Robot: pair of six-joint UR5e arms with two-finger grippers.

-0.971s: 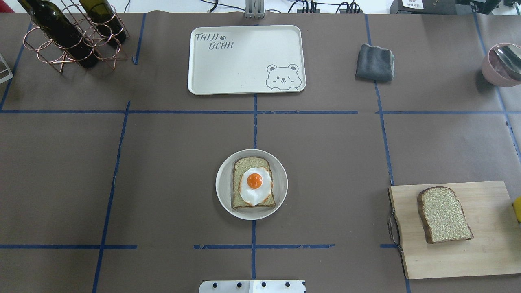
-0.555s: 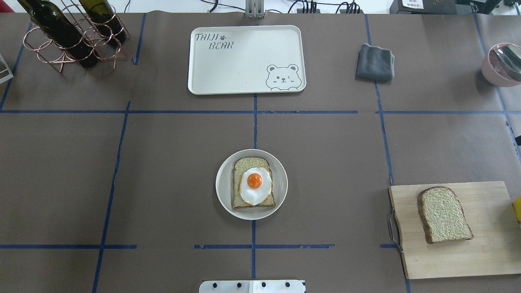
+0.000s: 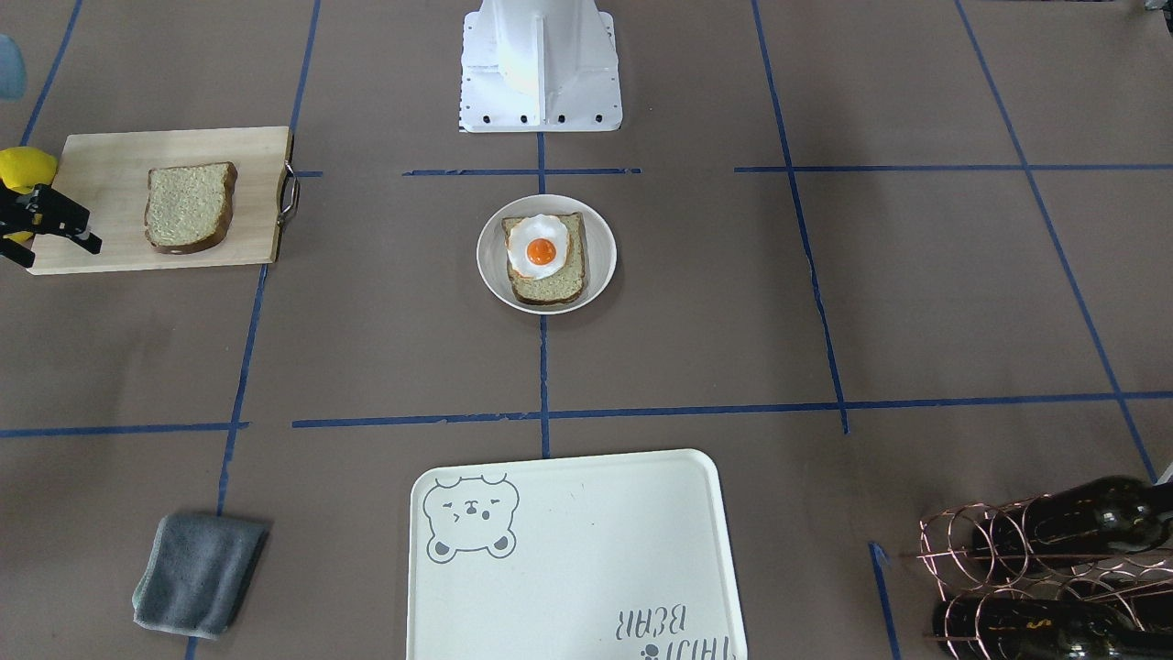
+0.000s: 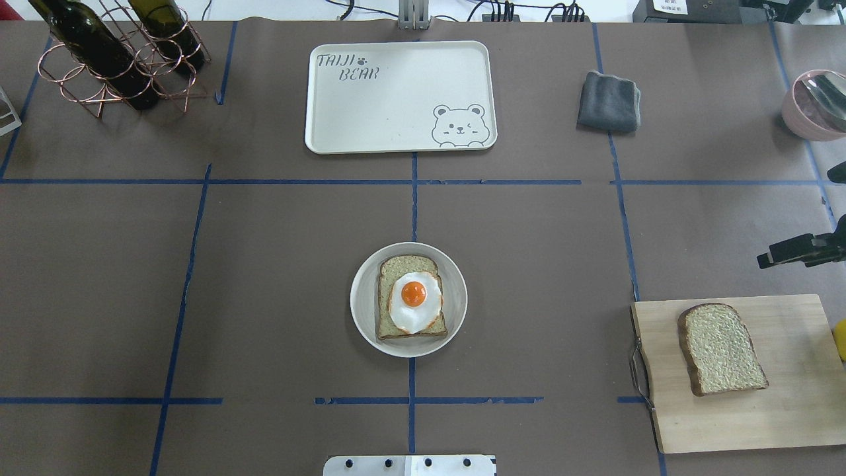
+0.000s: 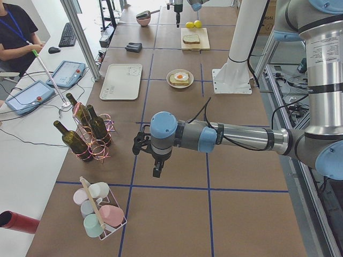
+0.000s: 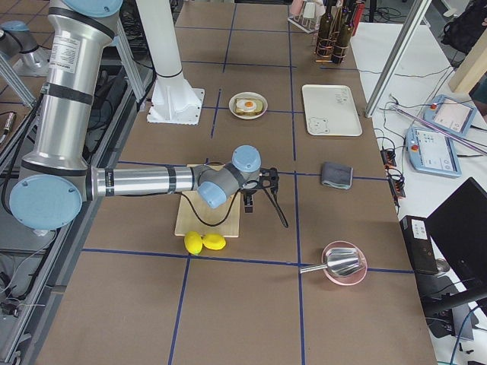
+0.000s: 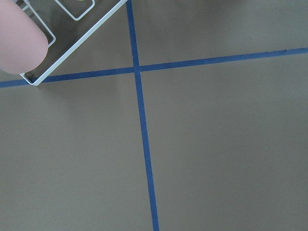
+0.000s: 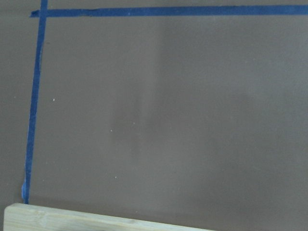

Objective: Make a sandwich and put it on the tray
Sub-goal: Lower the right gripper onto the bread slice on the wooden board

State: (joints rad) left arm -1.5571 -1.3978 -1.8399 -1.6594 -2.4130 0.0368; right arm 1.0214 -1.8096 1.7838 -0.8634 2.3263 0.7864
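Note:
A small white dish (image 4: 357,299) at table centre holds one bread slice (image 4: 408,265) with a fried egg (image 4: 414,301) on top, uncovered. The second bread slice (image 4: 720,347) lies on the wooden cutting board (image 4: 786,410) at the right. The cream bear tray (image 4: 396,99) lies empty at the far centre. My right gripper (image 4: 761,260) hovers at the right edge, just beyond the board's far side; in the front-facing view (image 3: 90,231) its fingers look apart and empty. My left gripper (image 5: 155,167) shows only in the exterior left view, far left of the dish; it is open.
A copper rack with wine bottles (image 4: 119,59) stands far left. A grey cloth (image 4: 608,102) lies right of the tray. A pink bowl with a spoon (image 4: 813,106) is far right. Two lemons (image 6: 204,242) sit by the board. A rack of cups (image 5: 99,214) is near the left gripper.
My right gripper has come into the overhead view from the right edge, beyond the cutting board. The dish, both slices and the tray have not moved.

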